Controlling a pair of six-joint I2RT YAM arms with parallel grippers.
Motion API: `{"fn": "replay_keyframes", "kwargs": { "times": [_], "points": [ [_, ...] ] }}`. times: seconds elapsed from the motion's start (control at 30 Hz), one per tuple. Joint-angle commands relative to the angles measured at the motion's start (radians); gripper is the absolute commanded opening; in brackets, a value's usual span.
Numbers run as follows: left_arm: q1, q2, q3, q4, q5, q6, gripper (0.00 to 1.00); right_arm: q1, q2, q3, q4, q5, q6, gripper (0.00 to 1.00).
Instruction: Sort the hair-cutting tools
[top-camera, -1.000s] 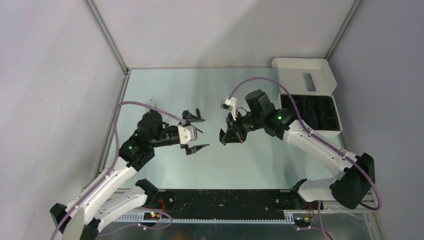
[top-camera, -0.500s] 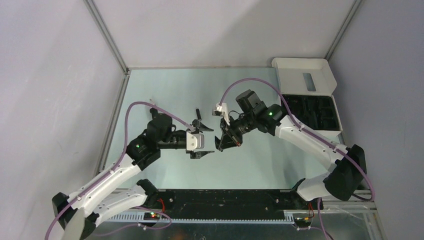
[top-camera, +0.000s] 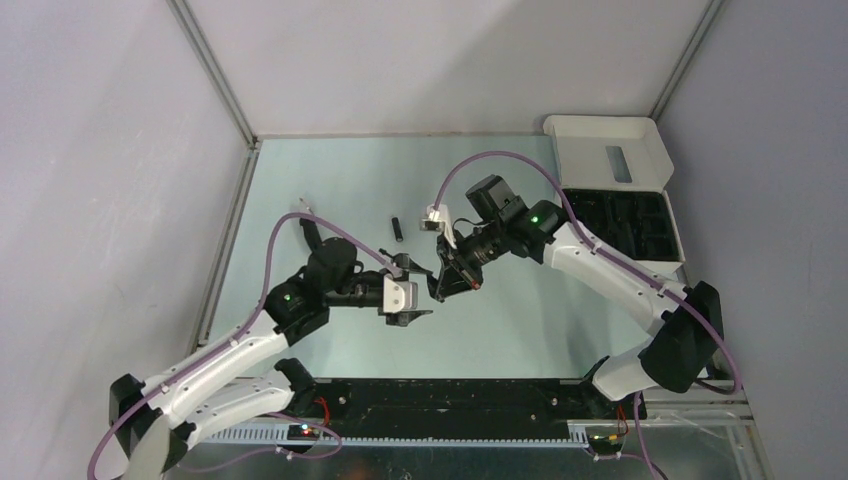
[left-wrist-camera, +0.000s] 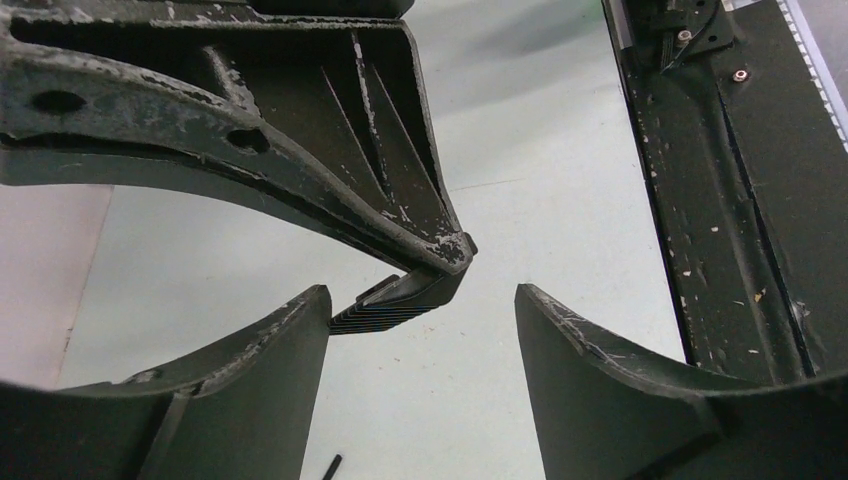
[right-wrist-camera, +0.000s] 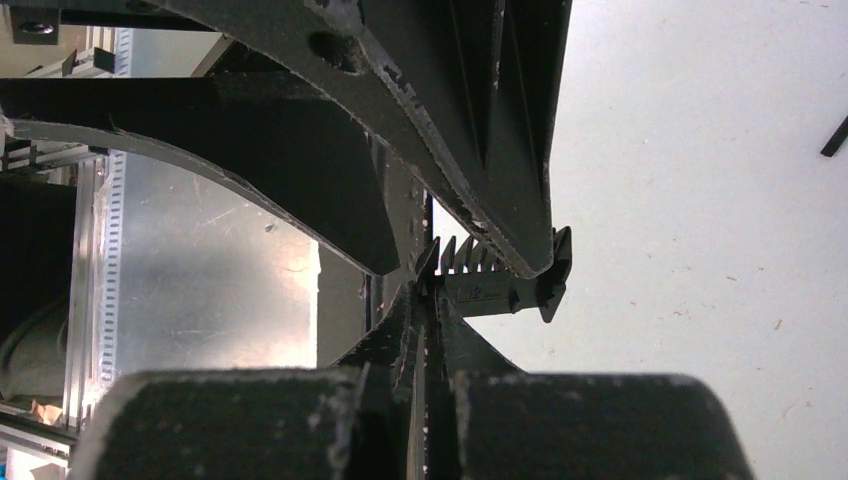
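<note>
While the right gripper (right-wrist-camera: 432, 290) is clamping the comb attachment (right-wrist-camera: 495, 285) in mid-air with its jaws fully together on one edge, teeth pointing away from the wrist, the left gripper (left-wrist-camera: 422, 298) is sitting wide open around it and gripping nothing. In the left wrist view the ridged end of the comb attachment is lying between the two spread fingers, closer to one of them, with a gap on each side. In the right wrist view one left finger (right-wrist-camera: 480, 120) is looking as if it touches the comb's top edge, but I cannot tell contact for sure. Reads as an arm-to-arm handover, not closed yet.

Progress: the thin stick (top-camera: 396, 229) is lying loose on the table (top-camera: 330, 180), just beyond both grippers on the far side, so it is waiting to be sorted. The white box (top-camera: 655, 268) is standing open well off to the right gripper's outer side, behind its forearm, lid (top-camera: 600, 140) folded back. Its black insert is too dark to tell which slots are filled. A dark elongated tool is also showing on the open table, beyond the left arm, so it is not in the box yet.

Left to do, judging by this: close the left jaws, release the right, place the comb, then pick up the stick and the dark tool.
</note>
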Motion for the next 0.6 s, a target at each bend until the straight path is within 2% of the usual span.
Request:
{"fn": "replay_keyframes", "kwargs": {
  "times": [0.0,0.13,0.27,0.33,0.37,0.43,0.53,0.57],
  "points": [
    [-0.014,0.004,-0.022,0.073,-0.019,0.012,0.72,0.008,0.004,0.053,-0.008,-0.053,-0.03,0.01],
    [-0.019,0.019,-0.027,0.088,-0.022,0.019,0.57,0.003,0.016,0.053,0.001,-0.068,-0.037,0.01],
    [-0.024,0.03,-0.031,0.102,-0.022,0.031,0.36,-0.008,0.042,0.064,0.005,-0.091,-0.045,0.0],
    [-0.023,0.035,-0.032,0.109,-0.018,0.031,0.23,-0.013,0.061,0.071,0.003,-0.099,-0.052,0.0],
    [-0.023,0.035,-0.032,0.111,-0.018,0.031,0.12,-0.016,0.066,0.072,0.002,-0.102,-0.056,0.0],
    [-0.024,0.039,-0.036,0.113,-0.026,0.032,0.02,-0.032,0.082,0.076,0.008,-0.111,-0.056,0.0],
    [-0.024,0.043,-0.039,0.12,-0.036,0.028,0.0,-0.051,0.097,0.076,0.018,-0.121,-0.046,0.01],
    [-0.024,0.042,-0.043,0.126,-0.04,0.025,0.0,-0.061,0.097,0.076,0.023,-0.114,-0.04,0.04]
  ]
}}
